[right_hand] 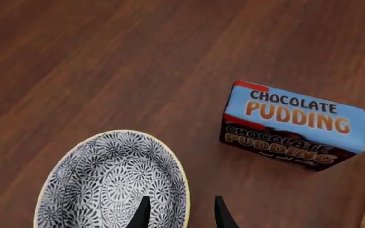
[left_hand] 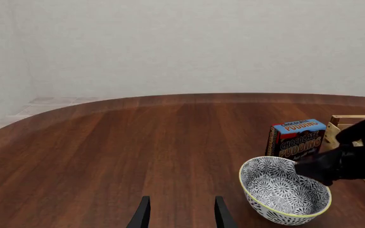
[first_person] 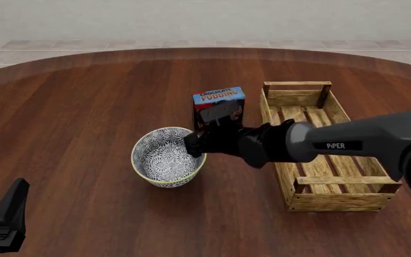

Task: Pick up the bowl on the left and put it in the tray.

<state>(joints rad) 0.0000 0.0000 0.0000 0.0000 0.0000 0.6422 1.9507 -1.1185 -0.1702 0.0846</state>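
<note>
The bowl point(first_person: 161, 160), blue-grey and white patterned with a pale yellowish rim, stands upright on the table left of centre. My right gripper point(first_person: 195, 145) reaches it from the right and is open. In the right wrist view its fingertips point(right_hand: 143, 214) straddle the bowl's point(right_hand: 106, 185) near rim, one inside and one outside. The tray point(first_person: 297, 84), a long light-wood slatted crate, lies to the bowl's right, under my right arm. My left gripper point(first_person: 6, 214) stays low at the table's near left corner, open and empty point(left_hand: 181, 218), far from the bowl point(left_hand: 284, 192).
A blue-and-black chocolate pudding box point(first_person: 218, 99) stands just behind the bowl, between it and the tray's far left corner. It also shows in the wrist views point(right_hand: 293, 126) point(left_hand: 296, 137). The round wooden table's point(first_person: 84, 96) far edge curves behind.
</note>
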